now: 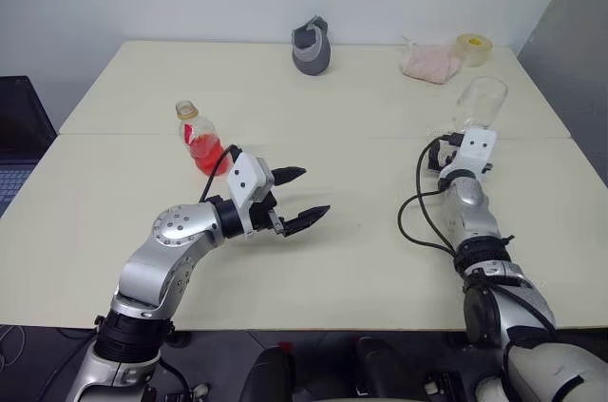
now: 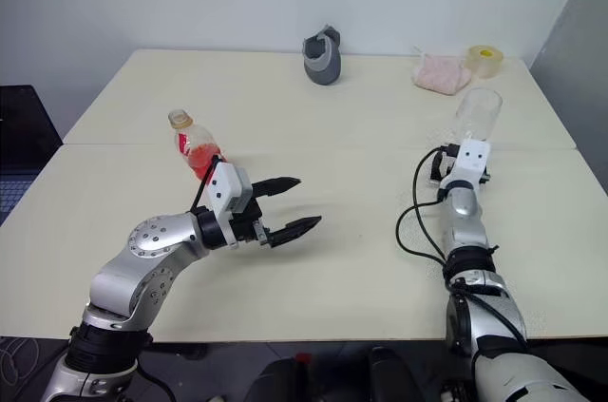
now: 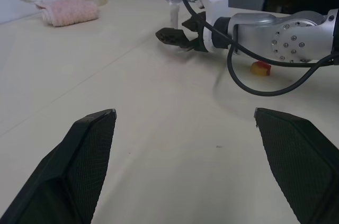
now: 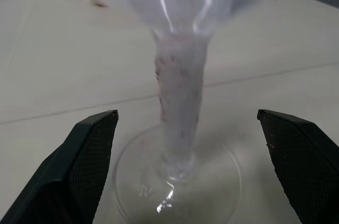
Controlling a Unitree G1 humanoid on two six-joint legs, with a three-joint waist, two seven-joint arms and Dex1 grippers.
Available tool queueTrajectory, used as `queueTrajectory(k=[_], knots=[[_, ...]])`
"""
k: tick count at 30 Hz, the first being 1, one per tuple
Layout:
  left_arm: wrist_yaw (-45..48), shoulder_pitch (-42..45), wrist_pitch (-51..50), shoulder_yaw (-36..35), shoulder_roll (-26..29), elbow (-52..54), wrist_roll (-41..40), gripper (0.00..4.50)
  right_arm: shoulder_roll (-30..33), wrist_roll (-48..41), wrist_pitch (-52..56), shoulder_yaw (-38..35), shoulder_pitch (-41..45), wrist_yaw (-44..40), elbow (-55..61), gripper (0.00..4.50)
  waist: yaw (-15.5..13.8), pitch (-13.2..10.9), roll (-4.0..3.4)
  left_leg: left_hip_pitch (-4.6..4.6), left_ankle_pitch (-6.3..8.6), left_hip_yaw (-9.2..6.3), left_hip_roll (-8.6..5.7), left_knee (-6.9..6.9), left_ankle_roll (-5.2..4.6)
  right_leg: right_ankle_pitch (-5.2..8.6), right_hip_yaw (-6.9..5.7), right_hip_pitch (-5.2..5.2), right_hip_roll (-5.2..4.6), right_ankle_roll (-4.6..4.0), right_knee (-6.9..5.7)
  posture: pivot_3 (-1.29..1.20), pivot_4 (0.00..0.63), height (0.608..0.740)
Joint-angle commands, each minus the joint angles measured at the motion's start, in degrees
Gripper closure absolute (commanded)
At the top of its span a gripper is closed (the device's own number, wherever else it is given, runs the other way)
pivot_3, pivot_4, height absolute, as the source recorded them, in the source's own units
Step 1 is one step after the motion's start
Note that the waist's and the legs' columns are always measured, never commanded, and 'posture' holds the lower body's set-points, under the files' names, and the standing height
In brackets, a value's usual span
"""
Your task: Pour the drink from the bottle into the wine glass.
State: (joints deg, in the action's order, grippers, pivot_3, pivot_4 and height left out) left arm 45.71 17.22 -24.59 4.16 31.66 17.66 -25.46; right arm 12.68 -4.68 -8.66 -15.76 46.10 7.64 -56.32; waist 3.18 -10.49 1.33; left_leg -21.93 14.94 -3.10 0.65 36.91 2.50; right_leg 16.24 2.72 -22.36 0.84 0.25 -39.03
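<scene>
A: Seeing right gripper [image 4: 185, 171] spread wide, empty, straddling the wine glass [image 4: 180, 107] stem at the table's [image 1: 361, 259] right side.
B: I'd risk toppling it closing off-centre. Left gripper [image 1: 302, 197] wide, empty; bottle [image 1: 199, 141] behind.

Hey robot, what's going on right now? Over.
Both end effectors open, holding nothing. Right end effector faces the wine glass, stem between its fingers, untouched. Bottle stands uncapped behind left end effector. Nothing in the way.
</scene>
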Motion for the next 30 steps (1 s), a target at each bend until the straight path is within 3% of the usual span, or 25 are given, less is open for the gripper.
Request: queueTrajectory(k=[1, 13, 19, 24, 30], knots=[[0.0, 0.6, 0.5, -0.8, 0.1, 1.7, 0.1, 0.03, 1.2, -0.5, -3.8, -0.7, 2.8, 0.2, -3.0, 0.00, 0.0, 0.0, 0.00, 0.01, 0.00, 0.01, 0.00, 0.02, 0.00, 0.00, 0.01, 0.00, 0.00, 0.00, -0.02, 0.00, 0.150, 0.740], [-0.6, 0.6, 1.1, -1.4, 0.2, 0.5, 0.9, 0.00, 1.8, -0.6, -6.9, 0.2, 6.8, -3.7, -9.4, 4.16, 0.0, 0.0, -0.01, 0.04, -0.01, 0.00, 0.01, 0.03, 0.00, -0.01, 0.00, 0.01, 0.01, -0.01, -0.06, 0.00, 0.150, 0.740], [-2.4, -2.4, -0.3, -5.2, 1.0, 1.4, -0.3, 0.00, 0.3, 0.6, -8.2, 5.1, 4.0, -14.1, -4.1, 4.26, 0.3, 0.0, -0.03, 0.04, 0.00, 0.00, 0.04, 0.01, -0.01, -0.01, 0.01, 0.00, 0.01, -0.01, -0.05, 0.00, 0.150, 0.740], [-2.0, -7.8, -2.5, -11.3, 4.4, 3.3, -2.5, 0.00, -4.3, -0.5, -6.3, 12.7, -4.3, -27.8, 12.5, 4.26, 0.6, -0.1, -0.09, 0.05, 0.00, -0.15, 0.13, -0.09, 0.00, 0.00, -0.08, -0.05, 0.05, -0.02, -0.07, 0.00, 0.150, 0.740], [-3.0, -10.5, -4.1, -17.0, 6.5, 4.7, -4.9, 0.00, -9.2, -0.1, -2.3, 18.4, -6.4, -33.2, 19.2, 4.26, 0.0, -0.1, -0.16, 0.03, -0.01, -0.46, 0.03, 0.07, 0.00, -0.01, -0.09, -0.03, -0.03, 0.00, -0.10, 0.00, 0.150, 0.740]])
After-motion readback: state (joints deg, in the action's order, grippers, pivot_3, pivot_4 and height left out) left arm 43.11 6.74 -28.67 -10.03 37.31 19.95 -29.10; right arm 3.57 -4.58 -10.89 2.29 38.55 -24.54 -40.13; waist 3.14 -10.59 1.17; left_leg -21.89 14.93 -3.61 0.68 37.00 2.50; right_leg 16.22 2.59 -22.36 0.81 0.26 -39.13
